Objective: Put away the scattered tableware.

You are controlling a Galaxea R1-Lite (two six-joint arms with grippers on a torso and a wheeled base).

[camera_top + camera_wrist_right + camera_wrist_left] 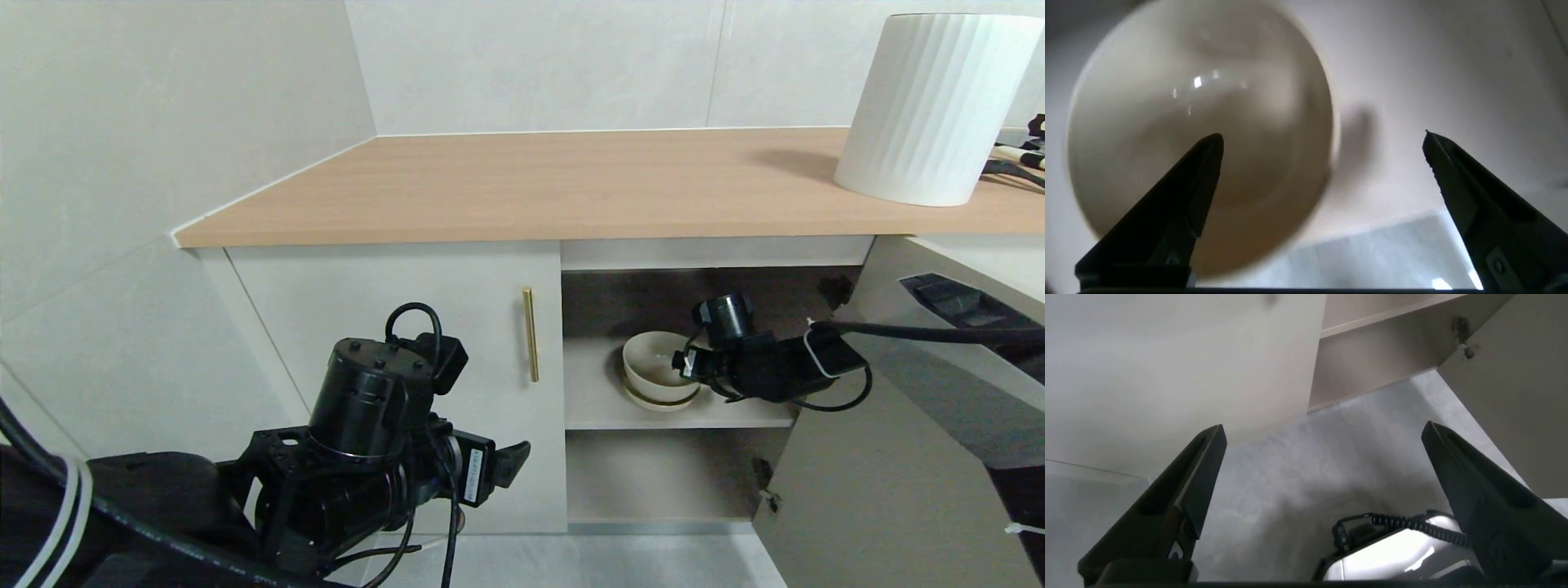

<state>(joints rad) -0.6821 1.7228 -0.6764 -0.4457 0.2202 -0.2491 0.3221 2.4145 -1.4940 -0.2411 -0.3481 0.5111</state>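
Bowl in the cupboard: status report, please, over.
Left gripper open, low by closed door. Right gripper open beside bowl. Bowl on cupboard shelf. Nothing between them.

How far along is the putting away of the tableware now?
Done: a bowl sits on the cabinet shelf. In hand: nothing; the right gripper is open beside the bowl, the left gripper open and empty. To do: what look like utensils lie on the counter, and the cabinet door stands open.
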